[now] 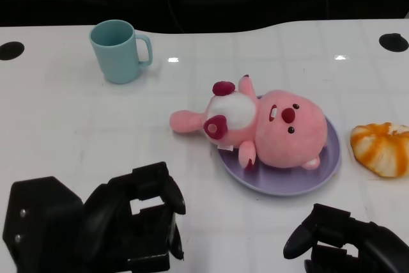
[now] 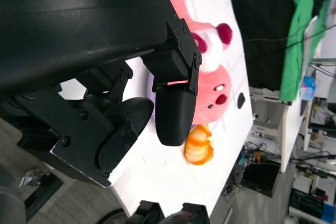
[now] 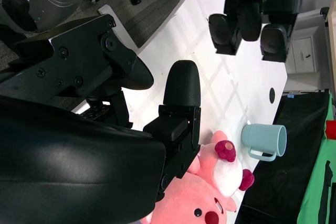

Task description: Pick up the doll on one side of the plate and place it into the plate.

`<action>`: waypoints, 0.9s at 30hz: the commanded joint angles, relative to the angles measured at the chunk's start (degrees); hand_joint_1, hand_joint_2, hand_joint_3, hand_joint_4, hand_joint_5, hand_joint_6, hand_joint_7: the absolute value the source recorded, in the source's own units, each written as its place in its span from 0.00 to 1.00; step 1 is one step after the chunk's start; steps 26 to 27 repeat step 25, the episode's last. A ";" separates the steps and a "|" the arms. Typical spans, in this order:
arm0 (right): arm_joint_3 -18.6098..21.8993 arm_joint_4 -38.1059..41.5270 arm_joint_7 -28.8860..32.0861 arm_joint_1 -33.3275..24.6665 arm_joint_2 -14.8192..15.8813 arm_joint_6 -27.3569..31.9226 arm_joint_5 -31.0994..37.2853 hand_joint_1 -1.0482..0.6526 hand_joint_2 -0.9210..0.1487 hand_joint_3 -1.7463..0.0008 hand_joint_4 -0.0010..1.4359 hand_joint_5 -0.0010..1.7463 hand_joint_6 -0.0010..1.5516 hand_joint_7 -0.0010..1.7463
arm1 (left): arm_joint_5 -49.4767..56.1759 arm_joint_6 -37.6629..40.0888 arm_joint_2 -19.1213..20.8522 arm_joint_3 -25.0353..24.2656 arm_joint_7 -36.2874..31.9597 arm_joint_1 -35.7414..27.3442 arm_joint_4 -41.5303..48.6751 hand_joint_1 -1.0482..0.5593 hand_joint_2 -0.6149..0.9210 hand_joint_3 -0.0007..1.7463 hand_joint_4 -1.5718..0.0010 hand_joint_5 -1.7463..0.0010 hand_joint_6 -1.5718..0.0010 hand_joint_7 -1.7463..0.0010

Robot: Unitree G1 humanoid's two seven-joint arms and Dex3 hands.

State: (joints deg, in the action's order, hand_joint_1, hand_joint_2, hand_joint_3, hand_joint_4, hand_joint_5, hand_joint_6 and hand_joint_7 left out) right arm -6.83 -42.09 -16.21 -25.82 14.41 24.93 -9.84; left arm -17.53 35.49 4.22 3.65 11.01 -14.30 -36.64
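Observation:
A pink plush doll (image 1: 275, 126) lies on its back with its head and chest on the purple plate (image 1: 284, 183) and its tail sticking out over the plate's left rim onto the table. The left wrist view shows the doll (image 2: 215, 85) beyond my fingers, and the right wrist view shows the doll (image 3: 205, 198) too. My left hand (image 1: 137, 222) hovers near the table's front edge, left of the plate, holding nothing. My right hand (image 1: 348, 241) is low at the front right, below the plate, also with nothing in it. Neither hand touches the doll.
A light blue mug (image 1: 118, 49) stands at the back left, well away from the plate. An orange and white striped soft thing (image 1: 382, 148) lies just right of the plate. The table's dark back edge runs along the top.

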 commanded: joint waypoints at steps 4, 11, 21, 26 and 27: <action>0.88 -0.36 -0.18 0.24 0.57 0.03 -0.67 0.58 0.28 0.36 0.46 1.00 0.34 0.80 | -2.10 4.41 -0.31 -1.15 -2.86 -2.33 -2.88 0.61 0.69 0.82 0.44 0.00 0.51 0.05; 1.85 0.67 0.14 0.62 0.03 -1.16 -0.67 0.58 0.28 0.35 0.47 1.00 0.34 0.80 | -3.16 4.50 -0.63 -1.67 -3.05 -1.62 -0.77 0.60 0.70 0.81 0.45 0.00 0.54 0.01; 2.77 2.00 0.07 1.17 -0.16 -1.42 -1.18 0.58 0.27 0.36 0.46 1.00 0.34 0.80 | -1.47 0.60 -0.05 0.41 -2.44 -1.43 2.26 0.61 0.69 0.81 0.43 0.00 0.52 0.02; 2.71 2.14 0.30 1.24 -0.13 -1.67 -0.83 0.58 0.27 0.36 0.46 1.00 0.34 0.81 | -1.29 -1.06 0.29 0.89 -2.15 -1.34 3.23 0.61 0.69 0.81 0.44 0.00 0.52 0.03; 2.71 2.14 0.30 1.24 -0.13 -1.67 -0.83 0.58 0.27 0.36 0.46 1.00 0.34 0.81 | -1.29 -1.06 0.29 0.89 -2.15 -1.34 3.23 0.61 0.69 0.81 0.44 0.00 0.52 0.03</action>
